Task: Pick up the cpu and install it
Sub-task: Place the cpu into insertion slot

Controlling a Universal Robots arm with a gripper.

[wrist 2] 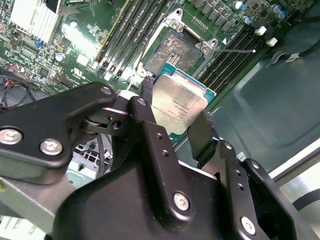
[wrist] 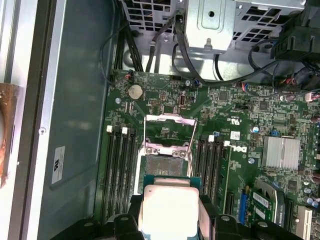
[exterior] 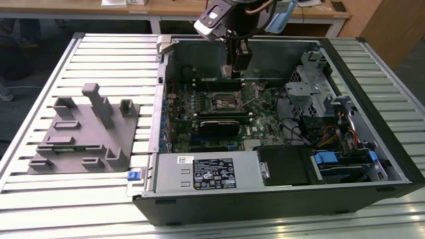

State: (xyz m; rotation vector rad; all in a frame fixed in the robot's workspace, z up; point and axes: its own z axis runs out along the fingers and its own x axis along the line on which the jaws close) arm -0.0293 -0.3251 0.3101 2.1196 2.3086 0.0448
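Note:
The cpu, a small square chip with a pale silver top and green edge, sits between the black fingers of my gripper, which is shut on it. In the first wrist view the cpu hangs just short of the open dark socket, whose metal frame is lifted. The second wrist view shows that socket beyond the chip, apart from it. In the exterior view my gripper reaches down into the computer case, above the motherboard and a little behind the socket.
Memory slots flank the socket on both sides. A drive cage with cables stands at the exterior view's right inside the case, and a power supply lies along its front. A grey plastic fixture rests on the slatted table at the left.

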